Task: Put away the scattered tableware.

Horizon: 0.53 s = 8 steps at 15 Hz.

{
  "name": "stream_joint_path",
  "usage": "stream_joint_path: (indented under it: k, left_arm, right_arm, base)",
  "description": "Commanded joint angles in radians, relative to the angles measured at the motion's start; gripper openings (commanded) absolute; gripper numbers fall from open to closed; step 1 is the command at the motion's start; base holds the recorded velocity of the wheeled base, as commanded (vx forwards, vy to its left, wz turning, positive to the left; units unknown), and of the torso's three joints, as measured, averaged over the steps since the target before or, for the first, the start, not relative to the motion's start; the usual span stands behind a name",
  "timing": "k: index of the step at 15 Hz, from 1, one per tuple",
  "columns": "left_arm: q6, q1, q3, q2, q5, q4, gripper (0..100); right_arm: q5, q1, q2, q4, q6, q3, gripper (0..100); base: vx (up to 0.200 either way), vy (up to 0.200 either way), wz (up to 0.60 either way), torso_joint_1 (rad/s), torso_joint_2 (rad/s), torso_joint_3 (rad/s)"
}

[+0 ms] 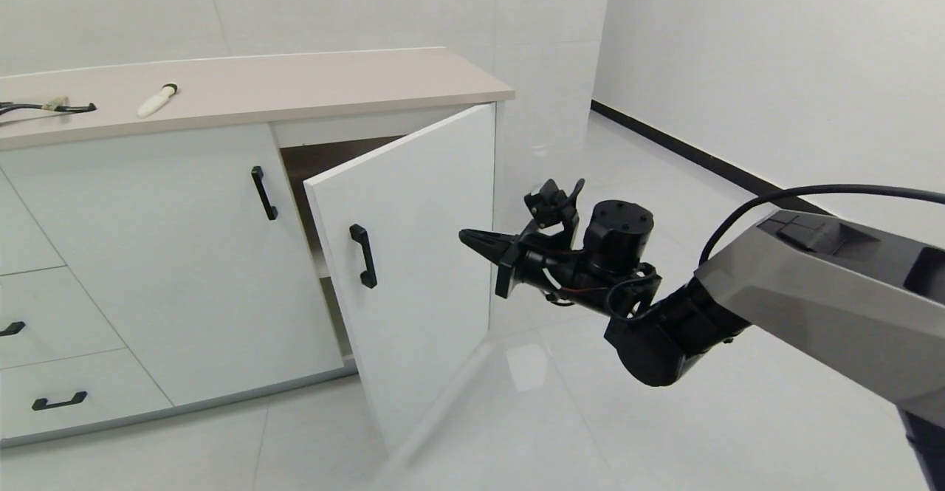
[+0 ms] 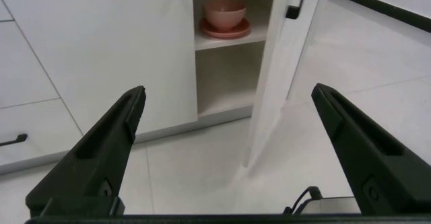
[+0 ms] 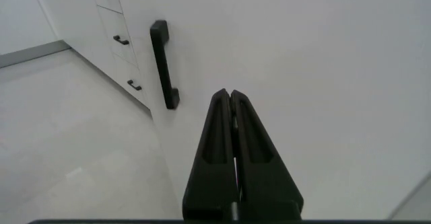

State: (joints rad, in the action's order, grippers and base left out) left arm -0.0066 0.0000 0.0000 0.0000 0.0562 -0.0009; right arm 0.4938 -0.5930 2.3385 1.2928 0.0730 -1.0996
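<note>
**Pink bowl and plate are on the cupboard shelf**

In the left wrist view a pink bowl [image 2: 225,12] is seen standing on a pink plate [image 2: 225,30], on a shelf [image 2: 229,44] inside the open cupboard [image 1: 148,255]. The left gripper [image 2: 229,91] is spread wide, with nothing held.

The head view adds the countertop [image 1: 295,85], where a white utensil [image 1: 156,100] with a dark tip is laid, on the left. The right gripper [image 1: 466,237] is pressed closed on nothing and is pointed at the open door [image 1: 421,255], near its black handle [image 1: 363,255].
</note>
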Motion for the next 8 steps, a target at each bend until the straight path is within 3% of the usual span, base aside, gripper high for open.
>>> stream_joint_path:
  k: [1,4,8]
  left_arm:
    - [0.0,0.0,-0.002,0.0,0.001,-0.001,100]
    - [0.0,0.0,0.0,0.0,0.001,-0.001,100]
    - [0.002,0.0,-0.002,0.0,-0.001,-0.001,100]
  right_arm:
    - [-0.003,-0.005,-0.108,0.046,-0.005,0.15,0]
    - [-0.034,-0.005,-0.314,0.175,-0.007,0.412,0]
    - [-0.07,0.035,-0.746,0.181,-0.002,0.768,0]
  base:
    - [0.0,0.0,0.0,0.0,0.0,0.0]
    - [0.0,0.0,0.0,0.0,0.0,0.0]
    - [0.0,0.0,0.0,0.0,0.0,0.0]
